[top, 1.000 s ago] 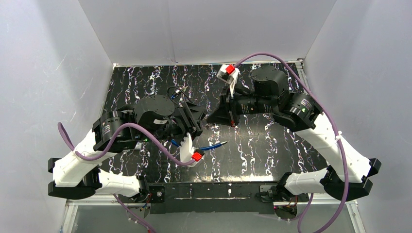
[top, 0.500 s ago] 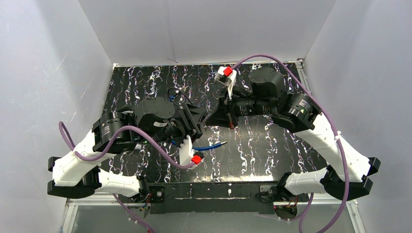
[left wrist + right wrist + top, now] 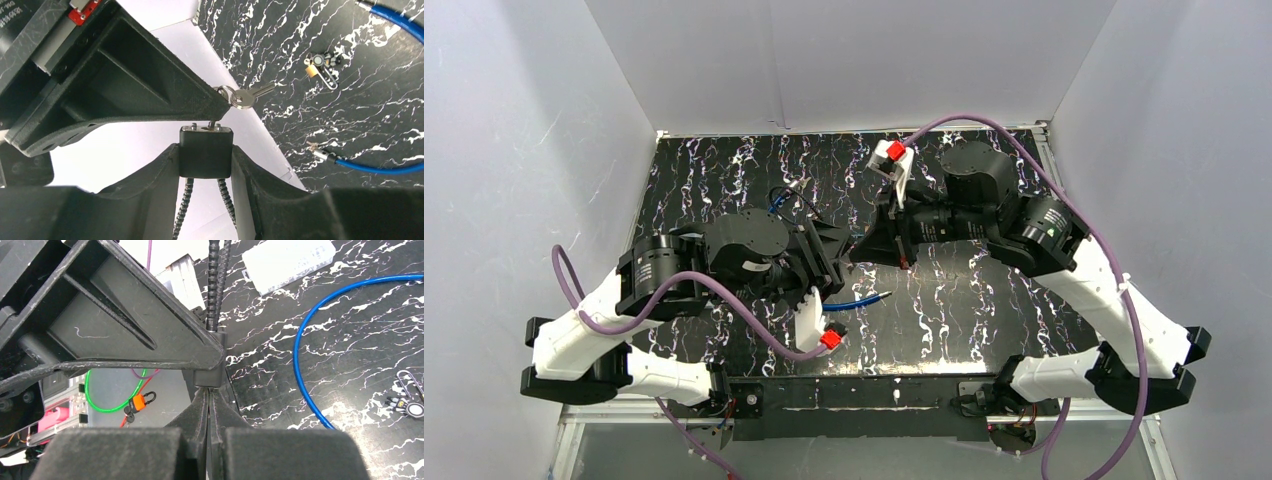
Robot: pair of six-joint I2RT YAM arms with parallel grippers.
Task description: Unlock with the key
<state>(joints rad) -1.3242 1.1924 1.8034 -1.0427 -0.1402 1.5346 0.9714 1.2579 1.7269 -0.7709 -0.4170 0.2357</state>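
Note:
My left gripper (image 3: 205, 165) is shut on a black padlock (image 3: 205, 152) with a braided steel cable shackle (image 3: 186, 205), held above the table. My right gripper (image 3: 210, 392) meets it tip to tip and is shut on the key, whose shaft (image 3: 213, 124) enters the padlock's top face. A spare key on a ring (image 3: 245, 98) hangs from the right fingertips. In the right wrist view the padlock (image 3: 207, 376) sits right at my shut fingertips, and the key is hidden. In the top view both grippers meet mid-table, left (image 3: 832, 258) and right (image 3: 860, 248).
A blue cable (image 3: 856, 302) lies on the black marbled table (image 3: 984, 310) in front of the grippers, and it also shows in both wrist views (image 3: 380, 166) (image 3: 310, 325). A small brass lock with clips (image 3: 320, 67) lies on the table. An orange padlock on a green cable (image 3: 137, 402) lies off the table.
My left wrist has turned, and its white camera mount has swung down toward the near edge. The right arm shifted slightly. Both grippers stay joined at the padlock.

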